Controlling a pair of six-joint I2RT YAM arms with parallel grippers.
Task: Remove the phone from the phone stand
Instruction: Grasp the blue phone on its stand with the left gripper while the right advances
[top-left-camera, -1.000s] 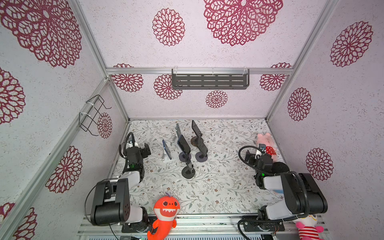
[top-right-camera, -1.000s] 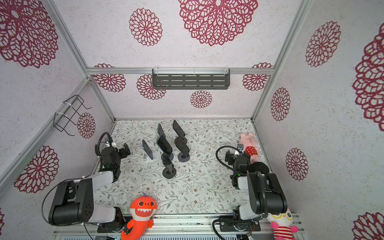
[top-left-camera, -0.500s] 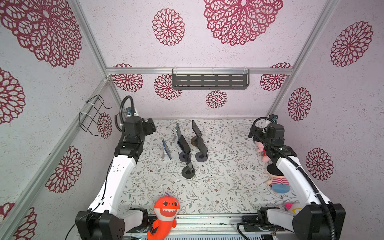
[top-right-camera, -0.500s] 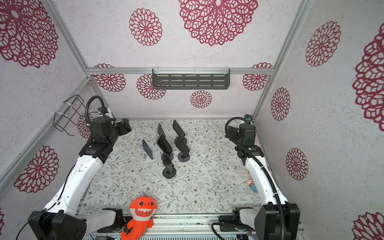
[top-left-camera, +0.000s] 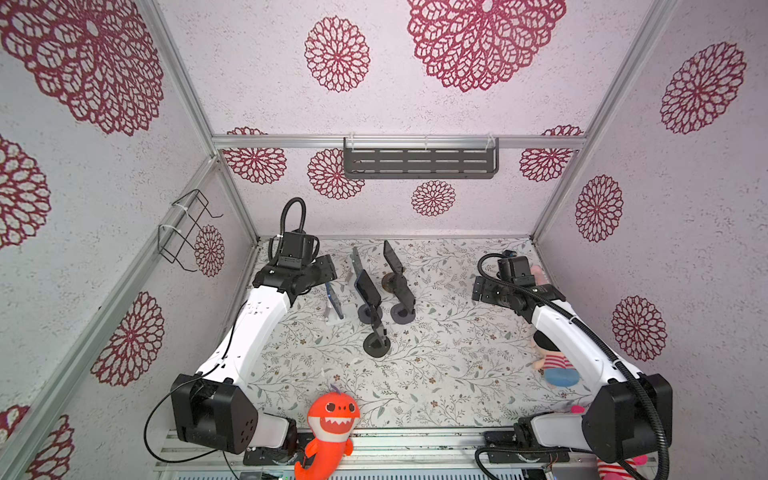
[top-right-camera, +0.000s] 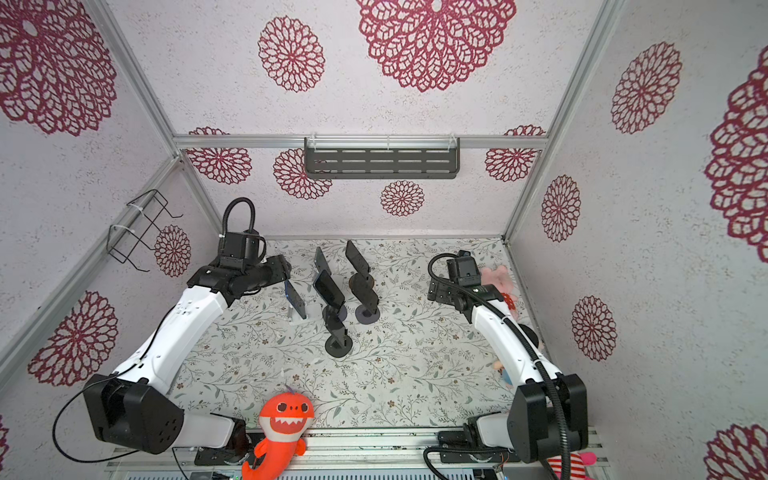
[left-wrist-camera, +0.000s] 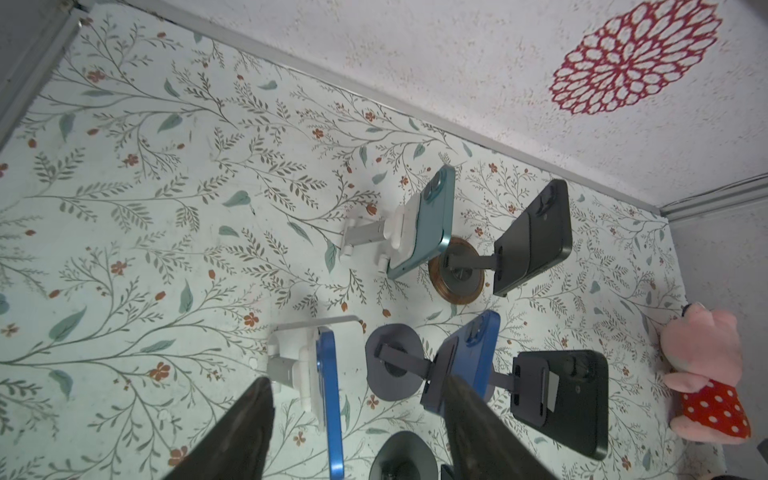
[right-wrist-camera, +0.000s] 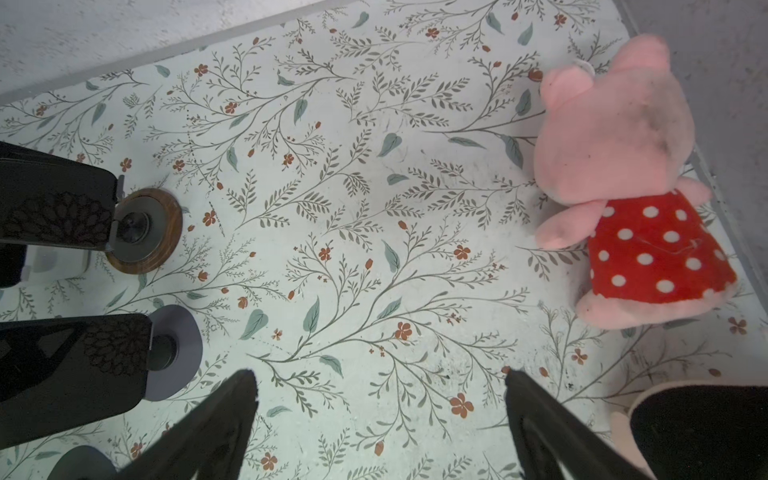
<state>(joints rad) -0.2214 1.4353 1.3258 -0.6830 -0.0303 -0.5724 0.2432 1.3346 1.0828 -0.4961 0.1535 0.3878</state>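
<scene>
Phone (left-wrist-camera: 328, 374), blue, sits in the white stand (left-wrist-camera: 291, 357) near the worktop's (left-wrist-camera: 166, 249) left edge. Expect a rigid, light, slick slab; you grip its long side edges. Left claw (left-wrist-camera: 359, 380) is spread, empty, near it; right claw (right-wrist-camera: 380, 374) spread, empty.

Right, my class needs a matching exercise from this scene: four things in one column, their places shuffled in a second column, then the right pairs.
Things
1. orange shark toy
2. pink pig toy
3. grey shelf
4. wire rack

Places
A. on the back wall
B. on the left wall
C. front edge of the table
D. far right corner of the table

Pairs: 1-C, 2-D, 3-A, 4-B
</scene>
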